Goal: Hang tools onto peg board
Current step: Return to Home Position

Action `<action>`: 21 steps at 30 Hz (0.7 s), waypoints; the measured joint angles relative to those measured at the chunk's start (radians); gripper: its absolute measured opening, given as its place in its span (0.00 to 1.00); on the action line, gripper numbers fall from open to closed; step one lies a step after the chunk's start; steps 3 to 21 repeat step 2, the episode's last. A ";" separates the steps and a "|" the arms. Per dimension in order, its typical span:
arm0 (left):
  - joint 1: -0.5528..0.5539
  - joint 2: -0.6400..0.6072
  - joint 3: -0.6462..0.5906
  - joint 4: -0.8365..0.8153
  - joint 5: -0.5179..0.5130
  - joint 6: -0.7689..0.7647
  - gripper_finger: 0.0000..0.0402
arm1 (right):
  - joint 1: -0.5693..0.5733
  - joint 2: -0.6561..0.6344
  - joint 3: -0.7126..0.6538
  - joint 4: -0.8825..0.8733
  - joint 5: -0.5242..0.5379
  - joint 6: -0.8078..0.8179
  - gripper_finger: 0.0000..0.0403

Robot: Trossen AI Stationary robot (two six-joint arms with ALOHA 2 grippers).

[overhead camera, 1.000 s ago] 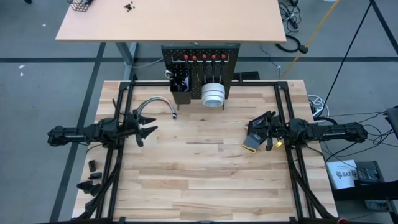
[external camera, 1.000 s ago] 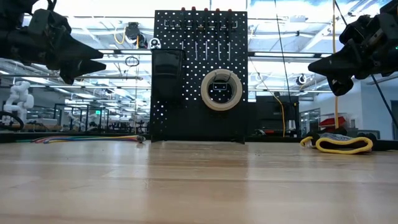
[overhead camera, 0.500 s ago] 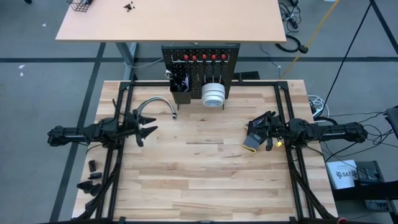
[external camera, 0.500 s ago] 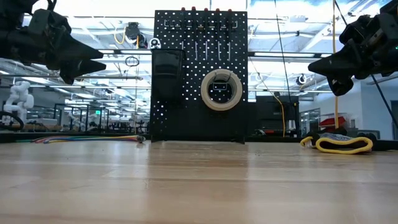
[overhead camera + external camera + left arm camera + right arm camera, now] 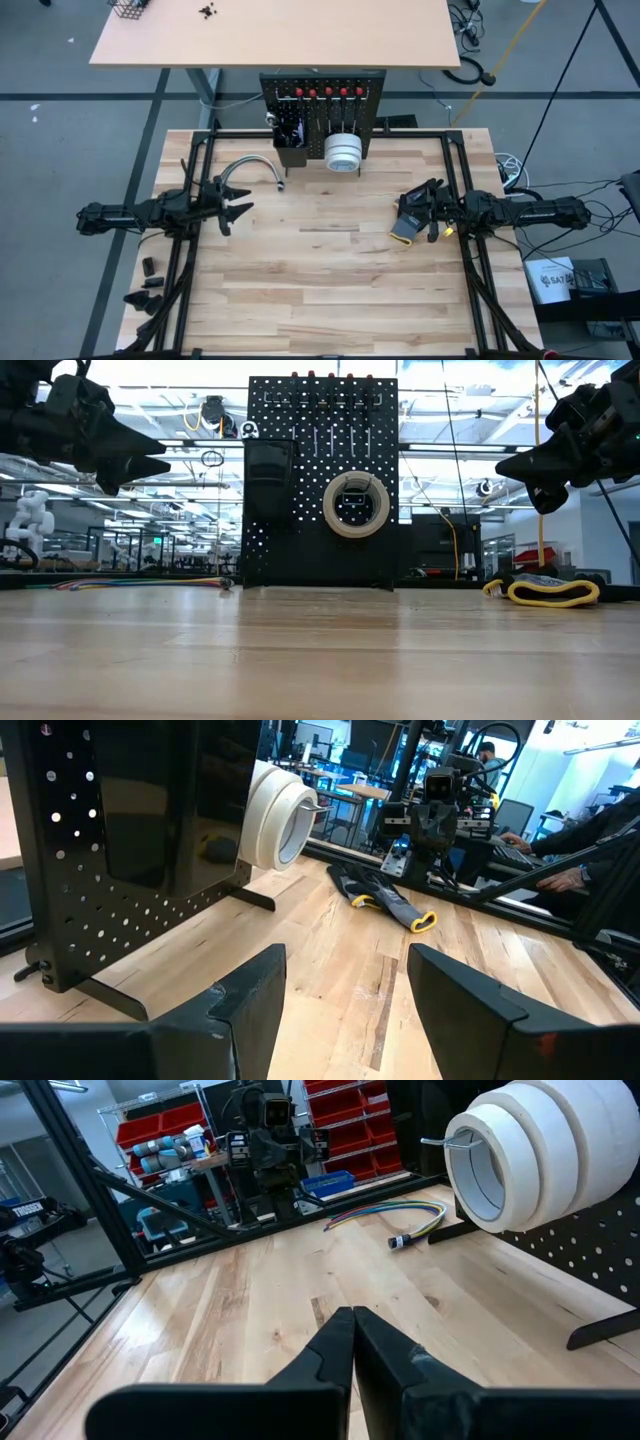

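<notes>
The black peg board [image 5: 322,105] stands upright at the table's far edge. On it hang red-handled screwdrivers [image 5: 320,92] in a row, silver tools [image 5: 335,440] below them, and white tape rolls [image 5: 342,153] on a wire hook [image 5: 445,1142]; a small black bin [image 5: 268,465] sits at its left. My left gripper [image 5: 245,209] hovers open at the table's left side. My right gripper [image 5: 402,213] hovers shut at the right side, above the black-and-yellow flat object [image 5: 406,228]. Neither holds anything.
A curved multicoloured cable bundle [image 5: 250,167] lies on the table left of the peg board. The black-and-yellow flat object [image 5: 385,900] lies near my right gripper. Black frame rails [image 5: 330,133] border the table. The middle and near part of the wooden tabletop [image 5: 320,290] is bare.
</notes>
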 joint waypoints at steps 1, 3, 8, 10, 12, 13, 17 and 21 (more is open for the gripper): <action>0.000 0.000 0.000 0.000 0.000 0.000 0.53 | 0.000 0.000 0.000 0.000 0.000 0.000 0.02; 0.000 0.000 0.000 0.000 0.000 0.000 0.53 | 0.000 0.000 0.000 0.000 0.000 0.000 0.02; 0.000 0.000 0.000 0.000 0.000 0.000 0.53 | 0.000 0.000 0.000 0.000 0.000 0.000 0.02; 0.000 0.000 0.000 0.000 0.000 0.000 0.53 | 0.000 0.000 0.000 0.000 0.000 0.000 0.02; 0.000 0.000 0.000 0.000 0.000 0.000 0.53 | 0.000 0.000 0.000 0.000 0.000 0.000 0.02; 0.000 0.000 0.000 0.000 0.000 0.000 0.53 | 0.000 0.000 0.000 0.000 0.000 0.000 0.02; 0.000 0.000 0.000 0.000 0.000 0.000 0.53 | 0.000 0.000 0.000 0.000 0.000 0.000 0.02; 0.000 0.000 0.000 0.000 0.000 0.000 0.53 | 0.000 0.000 0.000 0.000 0.000 0.000 0.02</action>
